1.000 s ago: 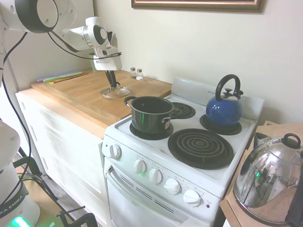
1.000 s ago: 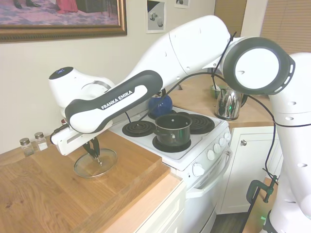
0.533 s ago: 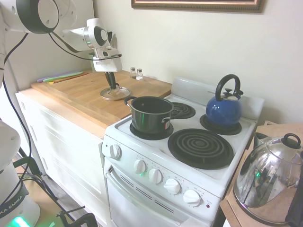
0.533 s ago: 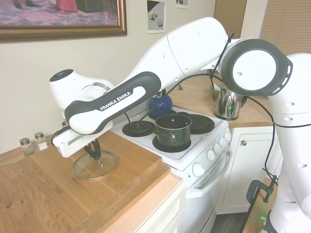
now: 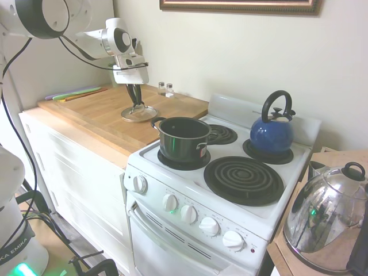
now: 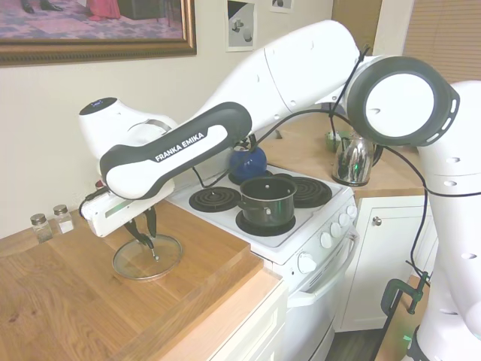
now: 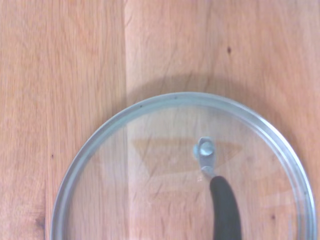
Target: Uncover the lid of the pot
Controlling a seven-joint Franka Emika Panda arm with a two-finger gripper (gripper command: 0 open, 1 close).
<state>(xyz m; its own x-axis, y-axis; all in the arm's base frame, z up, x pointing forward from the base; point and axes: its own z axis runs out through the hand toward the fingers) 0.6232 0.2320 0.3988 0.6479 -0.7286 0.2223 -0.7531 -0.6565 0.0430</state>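
Now | lid (image 6: 147,257) flat on countertop (image 6: 68,301) | fingers (image 6: 146,235) parted, holding nothing | pot (image 5: 184,138) uncovered

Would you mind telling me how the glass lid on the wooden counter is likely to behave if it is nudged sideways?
The lid lies flat on smooth wood, so it would probably slide rather than tip. Its round steel rim could let it roll if stood on edge. Being glass, it is likely rigid but breakable.
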